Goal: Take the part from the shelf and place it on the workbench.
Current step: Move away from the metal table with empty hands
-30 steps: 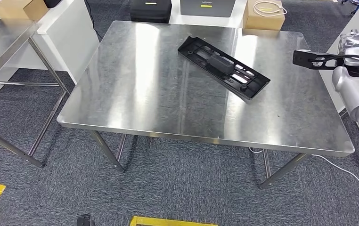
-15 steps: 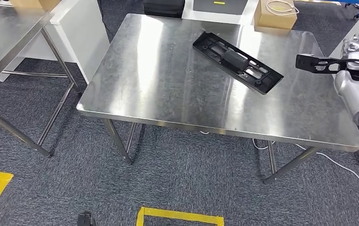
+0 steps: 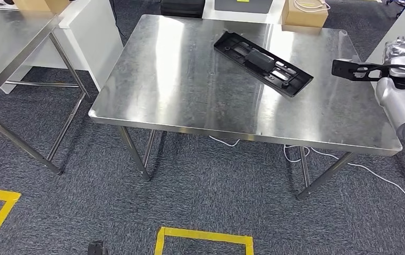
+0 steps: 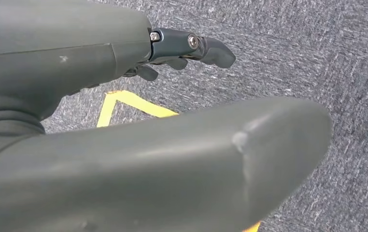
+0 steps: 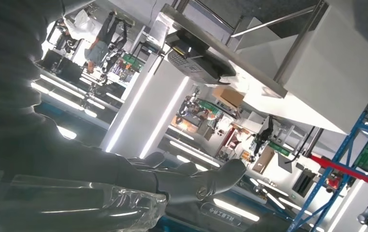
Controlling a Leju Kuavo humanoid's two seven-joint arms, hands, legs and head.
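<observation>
Black part (image 3: pixel 263 64) flat on steel workbench (image 3: pixel 190 90) | left hand (image 4: pixel 124 145) empty, uncurled | right hand (image 5: pixel 191 181) grip unclear

1. A grey, short-pile carpeted floor (image 3: pixel 200 196) runs under everything, marked with yellow tape lines (image 3: pixel 205 236).
2. A second stainless-steel table on thin metal legs (image 3: pixel 3 53) stands at the left, beside a white cabinet (image 3: pixel 91 40).
3. Against the far side sit a brown cardboard box (image 3: pixel 302 16) and a black case (image 3: pixel 182 7).
4. A white cable (image 3: pixel 370 172) trails over the carpet.
5. Long bright ceiling strip lights (image 5: pixel 158 116) glare overhead.
</observation>
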